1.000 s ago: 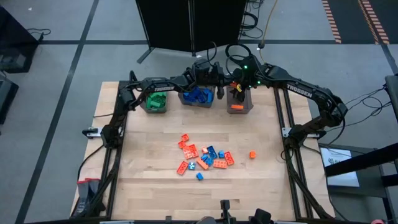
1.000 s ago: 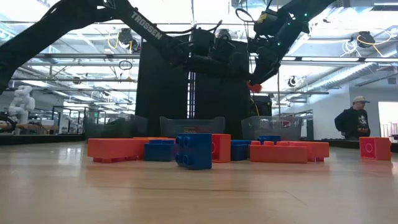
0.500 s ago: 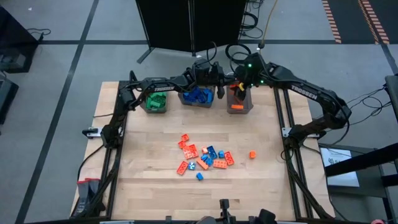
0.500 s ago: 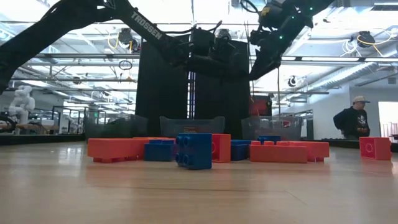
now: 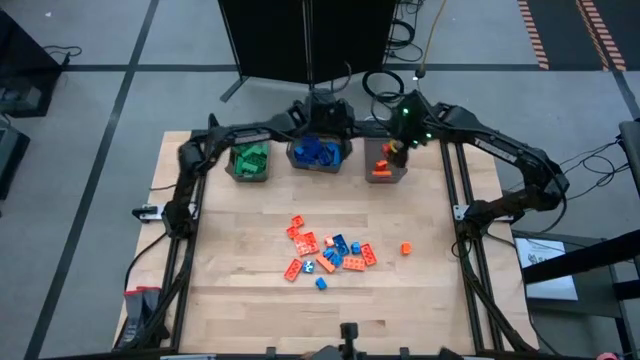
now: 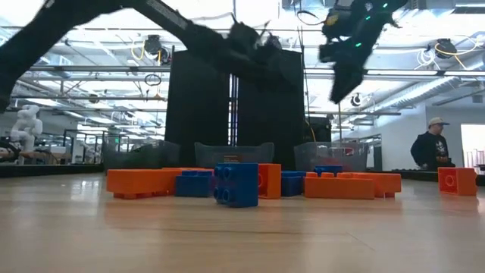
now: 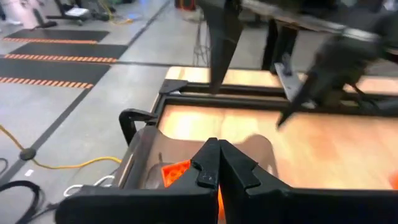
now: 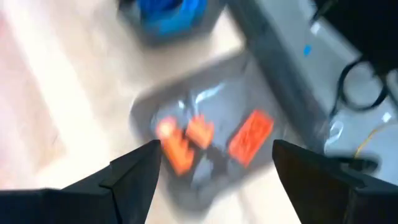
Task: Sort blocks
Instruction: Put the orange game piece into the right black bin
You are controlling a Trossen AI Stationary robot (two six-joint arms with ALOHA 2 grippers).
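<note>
three grey bins (image 5: 383, 176) are sitting along the table's far edge while loose blocks (image 5: 326, 253) are lying mid-table. right gripper (image 8: 211, 168) is hovering over the orange-filled bin, fingers spread and empty. left gripper (image 7: 219, 163) is hanging above the blue bin (image 5: 318, 154), fingers pressed together.

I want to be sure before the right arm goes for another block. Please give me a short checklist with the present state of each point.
1. Right gripper open and empty: ok.
2. Orange-red blocks lie inside the right bin: ok.
3. Loose blocks wait mid-table, nothing over them: ok.
4. Left gripper shut, holding nothing: ok.
5. Left gripper away from the pile, above the blue bin: ok.
6. Which loose block is easiest to grasp: cannot tell.
</note>
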